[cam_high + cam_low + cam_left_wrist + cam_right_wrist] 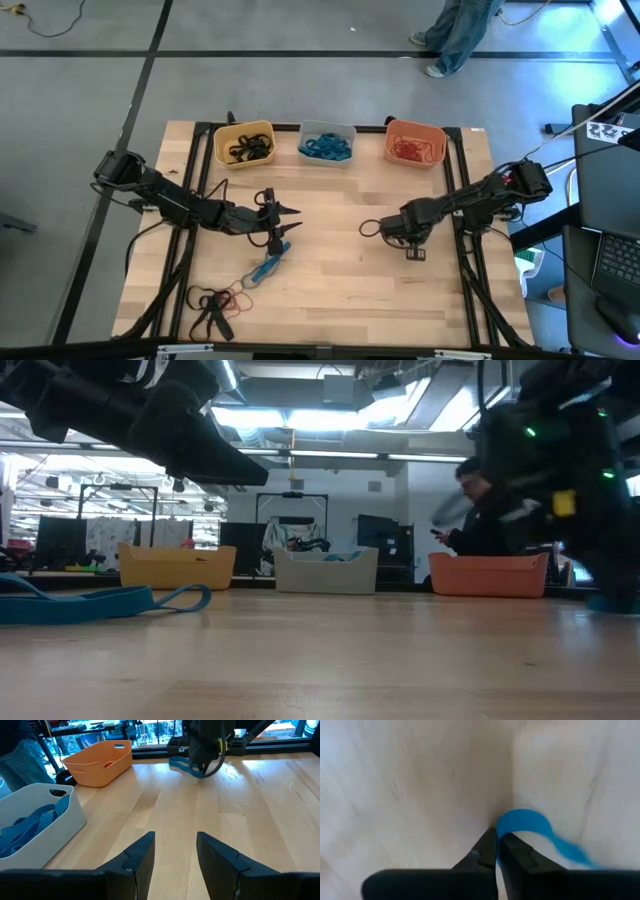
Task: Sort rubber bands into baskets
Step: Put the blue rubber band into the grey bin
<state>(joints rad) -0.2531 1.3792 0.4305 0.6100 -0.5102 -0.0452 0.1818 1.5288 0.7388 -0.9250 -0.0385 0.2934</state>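
At the near left corner of the counter (330, 290): a tangle of black and red rubber bands (213, 303), thin limp loops, unsorted.
Just beyond: a flat blue band (268, 268) lies slack below the left gripper (285, 225), whose jaws stand open and empty above the wood.
Right of centre: right gripper (496, 851), jaws shut, pinching a curled blue band (526, 822) against the smooth pale wood, probably to carry it off.
Far edge: yellow basket (244, 144) with black bands, pale grey basket (326, 142) with blue, orange basket (415, 143) with red; rounded plastic tubs lined up by colour.
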